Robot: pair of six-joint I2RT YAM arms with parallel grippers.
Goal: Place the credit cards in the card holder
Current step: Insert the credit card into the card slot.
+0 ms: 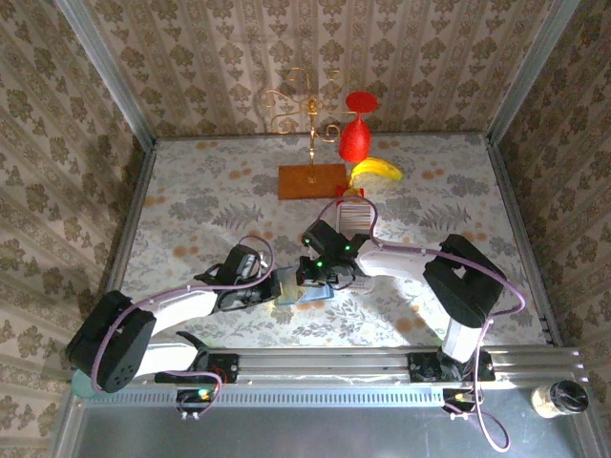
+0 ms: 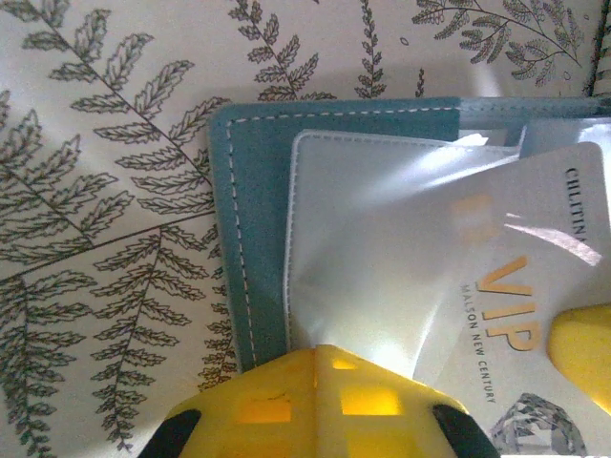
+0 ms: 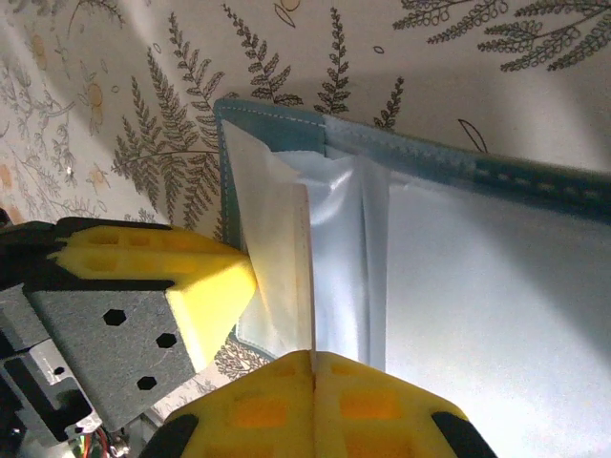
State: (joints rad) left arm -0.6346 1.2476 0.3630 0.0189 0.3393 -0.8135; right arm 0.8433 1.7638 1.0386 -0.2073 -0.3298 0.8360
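The teal-blue card holder (image 1: 307, 294) lies open on the fern-patterned table between the two arms. My left gripper (image 2: 325, 351) is shut on the edge of its clear inner pocket, beside the stitched teal cover (image 2: 253, 210). My right gripper (image 3: 313, 355) is shut on a pale credit card (image 3: 309, 267), seen edge-on at the pocket mouth. In the left wrist view that card (image 2: 496, 286) reads "VIP" and lies partly over the pocket, with a right fingertip (image 2: 584, 351) on it. More credit cards stand in a striped row (image 1: 353, 215) behind the right gripper (image 1: 320, 275).
An orange-brown wooden block (image 1: 312, 181) with a gold wire stand sits at the back centre. A red goblet (image 1: 357, 138) and a banana (image 1: 377, 170) are beside it. Patterned walls close in the table on three sides.
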